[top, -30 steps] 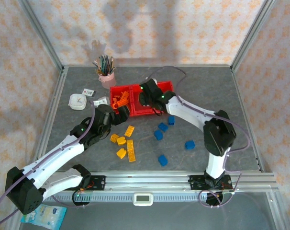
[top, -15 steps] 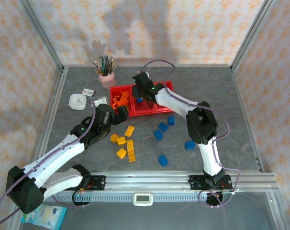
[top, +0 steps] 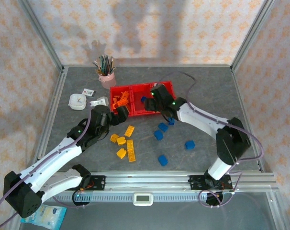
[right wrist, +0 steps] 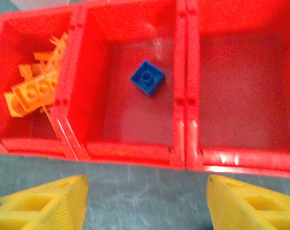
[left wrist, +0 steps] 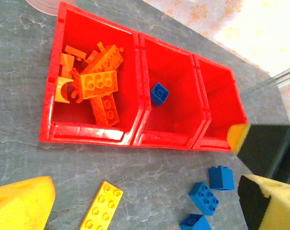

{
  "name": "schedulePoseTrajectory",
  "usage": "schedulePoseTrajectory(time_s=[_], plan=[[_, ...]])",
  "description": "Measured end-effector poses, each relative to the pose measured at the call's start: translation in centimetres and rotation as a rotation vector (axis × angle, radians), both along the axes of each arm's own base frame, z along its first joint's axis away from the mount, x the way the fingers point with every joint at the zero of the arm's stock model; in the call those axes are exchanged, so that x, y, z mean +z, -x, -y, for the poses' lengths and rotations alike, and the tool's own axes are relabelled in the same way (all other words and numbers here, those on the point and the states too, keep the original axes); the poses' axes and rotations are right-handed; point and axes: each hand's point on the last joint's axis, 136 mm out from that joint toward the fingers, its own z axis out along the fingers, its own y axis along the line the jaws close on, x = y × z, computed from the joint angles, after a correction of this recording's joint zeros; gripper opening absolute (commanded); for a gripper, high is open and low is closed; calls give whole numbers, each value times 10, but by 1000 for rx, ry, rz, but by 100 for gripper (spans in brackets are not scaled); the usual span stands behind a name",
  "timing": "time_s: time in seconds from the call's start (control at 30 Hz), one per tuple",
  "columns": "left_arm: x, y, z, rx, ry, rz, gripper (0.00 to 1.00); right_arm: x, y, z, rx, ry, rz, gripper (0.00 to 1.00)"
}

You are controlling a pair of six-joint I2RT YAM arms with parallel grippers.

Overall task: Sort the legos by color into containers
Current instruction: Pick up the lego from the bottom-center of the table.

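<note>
Blue brick (right wrist: 147, 77) lies alone in the middle bin (right wrist: 135, 120). Left pincer (left wrist: 145, 206) and right pincer (right wrist: 147, 206) both stand open, empty.

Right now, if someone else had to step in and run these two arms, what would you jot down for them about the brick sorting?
Left gripper: open, empty, at the front of the left bin.
Right gripper: open, empty, over the middle bin.
Containers: the left bin holds the orange bricks, the middle bin holds one blue brick, the right bin is empty.
Done: a pile of orange binned, first blue in.
Left: five loose blue bricks and several yellow bricks on the table in front of the bins. The yellows probably go in the empty right bin.
</note>
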Motion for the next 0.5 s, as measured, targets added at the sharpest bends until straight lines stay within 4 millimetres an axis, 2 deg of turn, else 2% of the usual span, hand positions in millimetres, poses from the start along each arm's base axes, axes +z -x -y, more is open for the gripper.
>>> schedulePoseTrajectory(time_s=[0.17,0.3,0.5], plan=[[-14,12,16,-51,7,-28,99,-20,37,23,-14,13,-40,71],[-21,20,28,-83,22,-39,99,-36,64,30,-4,20,-68,74],[-30,28,42,-106,54,-44,99,-70,94,34,8,53,-133,76]])
